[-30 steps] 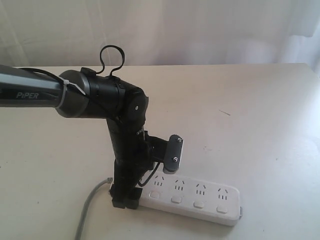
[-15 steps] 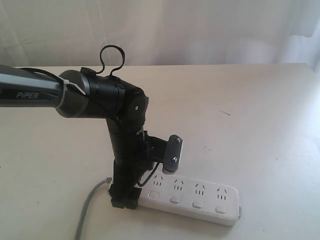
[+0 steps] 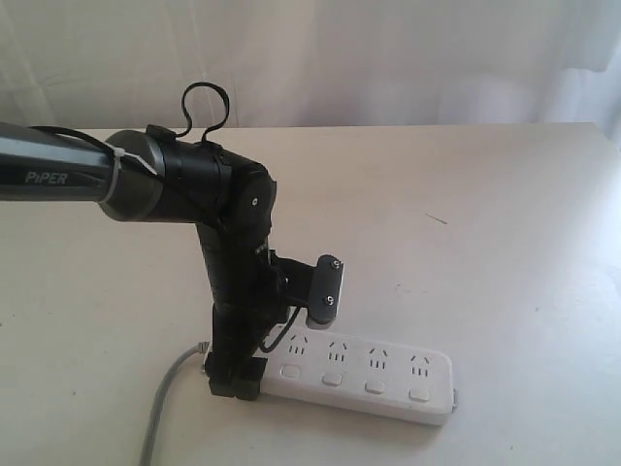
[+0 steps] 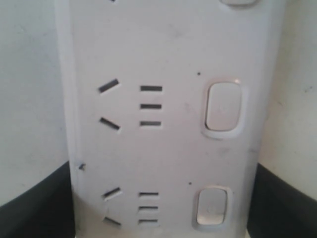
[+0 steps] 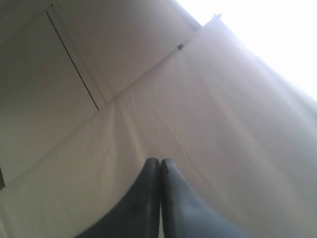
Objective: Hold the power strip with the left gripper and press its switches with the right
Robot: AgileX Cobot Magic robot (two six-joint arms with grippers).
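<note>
Our left tool [image 3: 236, 382], black-jawed, is clamped on the long white plastic power strip [image 3: 388, 374] directly beneath it on the pale counter [image 3: 505, 243] (small white push-button switches [image 3: 373, 386] run beside it). Our right tool [image 5: 159, 162] has its jaws pressed together.

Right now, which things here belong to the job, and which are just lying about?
Job: long white plastic power strip, its small white push switches, black left gripper clamped on it, black right gripper, shut.
Just there: pale table, white curtain.

We read a single word, "PiPER", in white letters on the grey sleeve [image 3: 58, 170] at nine o'clock in the exterior view; nothing else was legible.
</note>
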